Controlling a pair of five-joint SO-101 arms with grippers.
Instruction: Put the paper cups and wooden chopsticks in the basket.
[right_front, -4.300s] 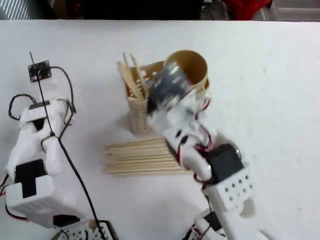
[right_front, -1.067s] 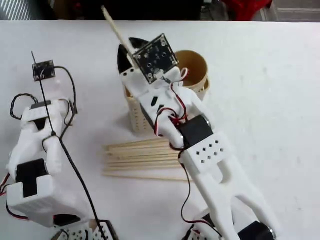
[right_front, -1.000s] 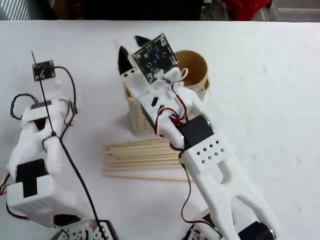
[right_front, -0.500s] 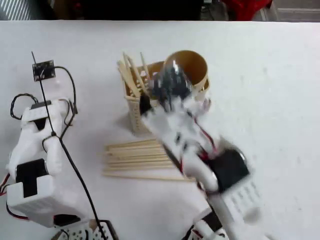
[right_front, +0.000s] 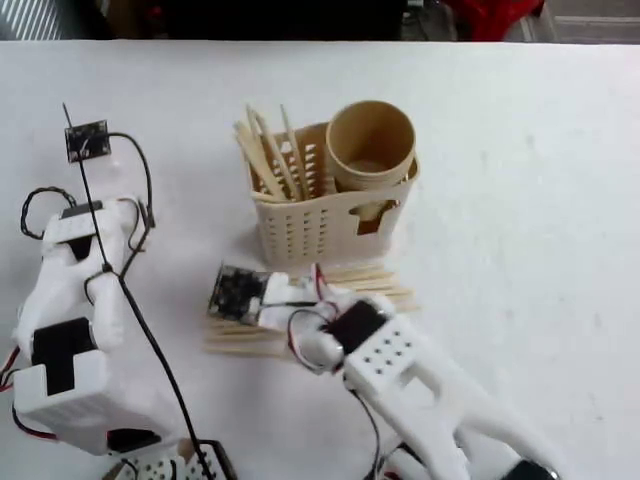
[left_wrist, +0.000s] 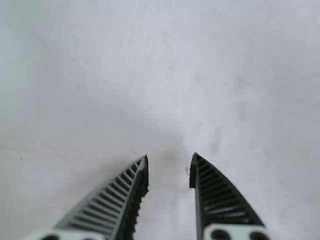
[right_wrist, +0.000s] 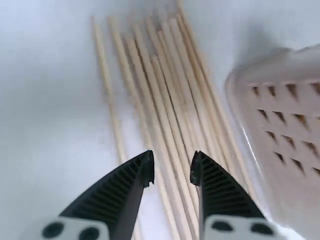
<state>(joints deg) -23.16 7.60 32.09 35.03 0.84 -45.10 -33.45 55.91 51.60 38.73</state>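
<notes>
White counter (right_front: 540, 200) carries a slotted basket (right_front: 330, 225) toward the middle of its far edge, with paper cups (right_front: 370, 145) nested upright in one side and several wooden chopsticks (right_front: 268, 155) leaning in the other. More loose chopsticks (right_wrist: 165, 100) lie side by side flat on the counter, just in front of the basket's near wall. These look light, stiff, thin and smooth, so one is likely to roll or pivot if pinched at an end. A grip across the middle of an outer stick, where its neighbours do not crowd it, seems safest. The right claw (right_wrist: 170, 172) hangs just above this pile with its fingers a little apart and nothing between them. The left claw (left_wrist: 168, 167) is likewise parted and empty over bare counter near the left edge. A second ago the right arm (right_front: 400, 370) was raised over the basket; it has since swung back down to the pile, while the left arm (right_front: 70, 300) has not moved.
</notes>
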